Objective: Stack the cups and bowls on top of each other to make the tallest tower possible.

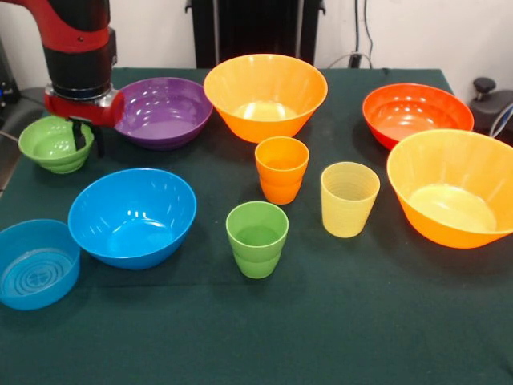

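Front view showed the small green bowl (pixel 54 144) at the upper left of the frame, upright with its mouth facing up, so its axis ran vertical (round, with no long side to favour). Directly over its right rim hung the jaws (pixel 86 138), two thin dark prongs a little apart and gripping nothing, one seemingly inside the rim. Just right sat the purple bowl (pixel 163 111). The green cup (pixel 256 238) stood well apart at lower centre on the tabletop (pixel 337 321), nothing stacked yet.
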Robot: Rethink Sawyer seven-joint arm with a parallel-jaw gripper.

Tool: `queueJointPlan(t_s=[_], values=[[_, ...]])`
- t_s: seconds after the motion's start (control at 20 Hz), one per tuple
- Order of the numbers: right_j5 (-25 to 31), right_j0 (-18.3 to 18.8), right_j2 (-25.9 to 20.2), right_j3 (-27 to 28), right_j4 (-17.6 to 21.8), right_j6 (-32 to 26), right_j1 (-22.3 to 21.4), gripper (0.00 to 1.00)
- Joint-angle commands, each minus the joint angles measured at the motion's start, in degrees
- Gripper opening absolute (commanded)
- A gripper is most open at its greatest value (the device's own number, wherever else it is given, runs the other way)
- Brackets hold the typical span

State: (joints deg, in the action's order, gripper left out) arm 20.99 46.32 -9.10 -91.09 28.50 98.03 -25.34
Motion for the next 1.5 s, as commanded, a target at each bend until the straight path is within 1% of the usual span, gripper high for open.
queueJointPlan(t_s=[0.05, 0.4, 0.6, 0.7, 0.95, 1.1, 1.2, 1.4, 1.5], values=[[0.10, -2.35, -0.31, 2.93, 3.28, 0.55, 3.21, 0.00], [1.62, -3.18, 0.21, 3.15, 2.51, 0.32, 2.72, 0.00], [3.38, -2.98, -0.37, 0.45, 1.50, -0.34, -0.58, 0.00], [5.16, -3.55, -0.30, -0.16, 0.87, -0.55, -2.42, 0.00], [8.78, -5.82, 0.42, -1.33, -0.08, -0.43, -6.82, 0.00], [9.84, -7.00, 0.94, -1.76, -0.09, 0.04, -8.31, 0.00], [10.96, -8.17, 1.28, -0.96, 0.00, 0.09, -8.85, 0.00], [13.08, -11.38, 3.15, 0.19, 0.20, 1.22, -10.51, 0.00], [14.25, -13.57, 4.50, 0.76, 0.12, 2.55, -11.18, 0.00]])
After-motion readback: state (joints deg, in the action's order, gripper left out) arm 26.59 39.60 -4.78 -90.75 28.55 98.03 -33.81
